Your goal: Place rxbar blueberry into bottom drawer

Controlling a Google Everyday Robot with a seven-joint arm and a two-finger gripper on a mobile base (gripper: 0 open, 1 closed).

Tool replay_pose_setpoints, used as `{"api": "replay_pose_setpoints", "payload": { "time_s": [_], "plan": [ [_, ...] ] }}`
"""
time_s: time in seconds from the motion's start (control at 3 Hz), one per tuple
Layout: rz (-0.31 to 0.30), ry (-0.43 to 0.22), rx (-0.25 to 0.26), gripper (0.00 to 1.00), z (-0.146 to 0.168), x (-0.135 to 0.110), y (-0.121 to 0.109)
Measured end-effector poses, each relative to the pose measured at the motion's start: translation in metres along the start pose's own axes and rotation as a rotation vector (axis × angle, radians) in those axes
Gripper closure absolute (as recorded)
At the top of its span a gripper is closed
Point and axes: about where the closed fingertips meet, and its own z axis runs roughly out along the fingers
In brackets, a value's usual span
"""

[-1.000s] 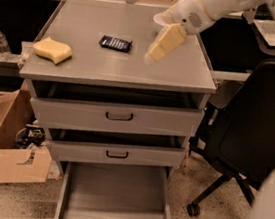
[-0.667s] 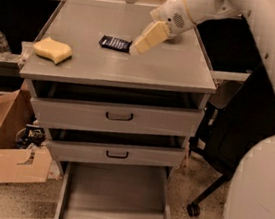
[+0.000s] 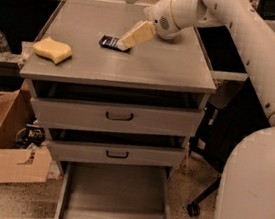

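Observation:
The rxbar blueberry, a small flat dark bar, lies on the grey cabinet top towards the back middle. My gripper reaches down from the right on the white arm, and its tan fingers hang above the bar near its right end, hiding part of it. The bottom drawer is pulled out below the cabinet, a wide grey tray with nothing in it.
A yellow sponge-like lump sits at the top's left edge. Two upper drawers with black handles are slightly ajar. A cardboard box stands on the floor at left, a water bottle behind it, a black chair at right.
My gripper has moved left and down across the cabinet top, from right of the bar to its right end. The bar and the drawers have not moved.

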Motion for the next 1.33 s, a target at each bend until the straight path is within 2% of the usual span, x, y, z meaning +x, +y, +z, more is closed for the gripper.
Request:
{"api": "replay_pose_setpoints", "payload": {
  "time_s": [0.33,0.67,1.0,1.33],
  "plan": [
    [0.043,-0.060,0.073,0.00,0.032,0.020,-0.030],
    [0.135,-0.117,0.151,0.00,0.069,0.044,-0.062],
    [0.169,-0.096,0.196,0.00,0.090,0.054,-0.075],
    [0.198,-0.082,0.206,0.00,0.110,0.061,-0.079]
  ]
}}
